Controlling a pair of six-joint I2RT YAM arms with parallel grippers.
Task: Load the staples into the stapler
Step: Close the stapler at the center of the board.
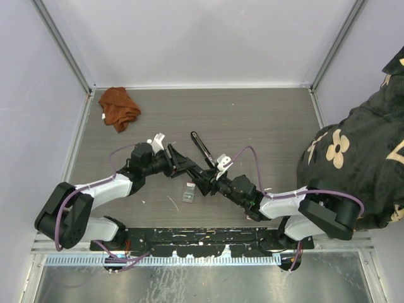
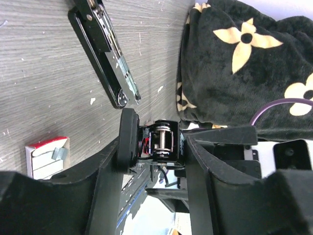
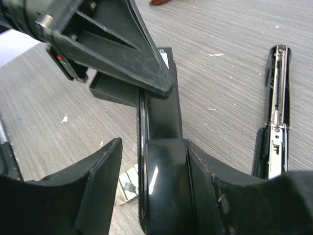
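Handover, I judge: my left gripper [image 2: 159, 142] clamps the stapler [image 3: 159, 122]; right gripper [image 3: 154, 161] seems slack, jaws apart around it. Next, fetch staples [image 1: 189, 192] at six o'clock

Top view looks straight down, wrist views close, low, sharing open stapler [image 2: 105, 54]

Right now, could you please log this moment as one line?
left claw: shut on stapler | right claw: open around it | staples: untouched
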